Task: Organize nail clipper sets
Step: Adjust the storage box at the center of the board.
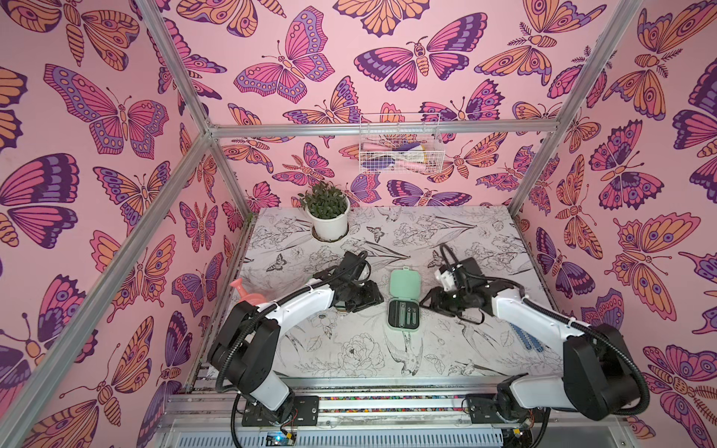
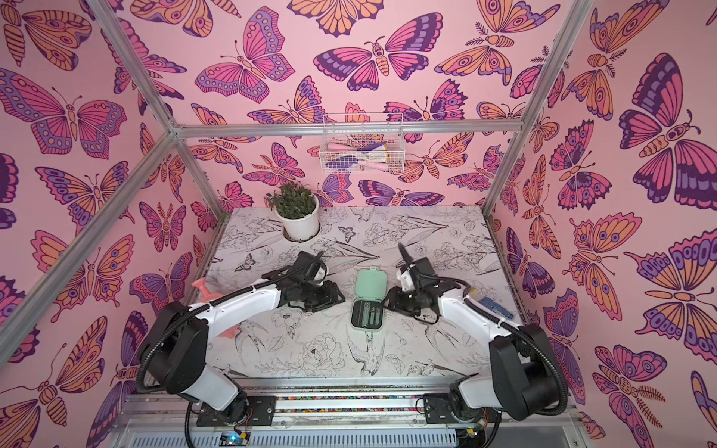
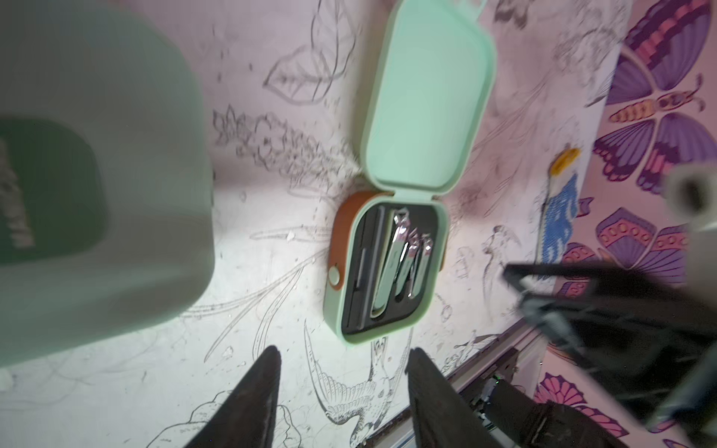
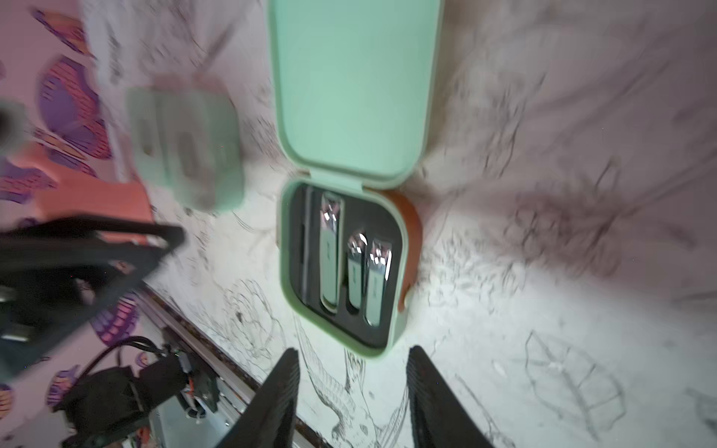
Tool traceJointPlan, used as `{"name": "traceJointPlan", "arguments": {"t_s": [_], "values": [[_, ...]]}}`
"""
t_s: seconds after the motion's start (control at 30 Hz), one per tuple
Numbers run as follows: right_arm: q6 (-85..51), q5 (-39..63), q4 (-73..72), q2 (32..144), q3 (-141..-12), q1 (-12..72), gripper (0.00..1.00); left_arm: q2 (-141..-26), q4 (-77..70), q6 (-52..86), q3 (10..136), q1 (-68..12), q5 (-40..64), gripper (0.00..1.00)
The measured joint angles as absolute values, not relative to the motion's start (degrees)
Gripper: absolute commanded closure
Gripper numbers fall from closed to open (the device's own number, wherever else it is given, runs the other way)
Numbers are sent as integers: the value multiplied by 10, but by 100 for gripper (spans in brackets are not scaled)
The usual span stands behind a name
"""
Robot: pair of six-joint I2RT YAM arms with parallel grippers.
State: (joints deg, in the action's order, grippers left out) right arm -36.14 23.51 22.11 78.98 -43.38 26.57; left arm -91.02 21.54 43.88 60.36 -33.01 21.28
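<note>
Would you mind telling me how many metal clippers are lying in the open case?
3, all in the open case: a long clipper, a shorter clipper beside it, and a third clipper nearest the orange strap. Others elsewhere may be hidden.

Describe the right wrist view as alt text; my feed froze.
An open mint-green case lies on the table, lid flipped back, three metal clippers slotted in its black insert. The right gripper, open and empty, points toward it; a second mint case, blurred, shows nearby.
</note>
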Motion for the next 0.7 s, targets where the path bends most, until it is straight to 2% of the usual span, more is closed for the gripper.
{"name": "traceJointPlan", "arguments": {"t_s": [0.07,0.2,0.37,0.7], "values": [[-390,191,234,800,-429,316,66,-911,216,429,624,-320,216,44],[-434,111,249,806,-429,357,67,-911,216,418,638,-318,225,44],[-462,57,252,817,-434,363,71,-911,226,409,633,-318,229,44],[-477,31,246,860,-457,365,75,-895,241,397,615,-311,229,44]]}}
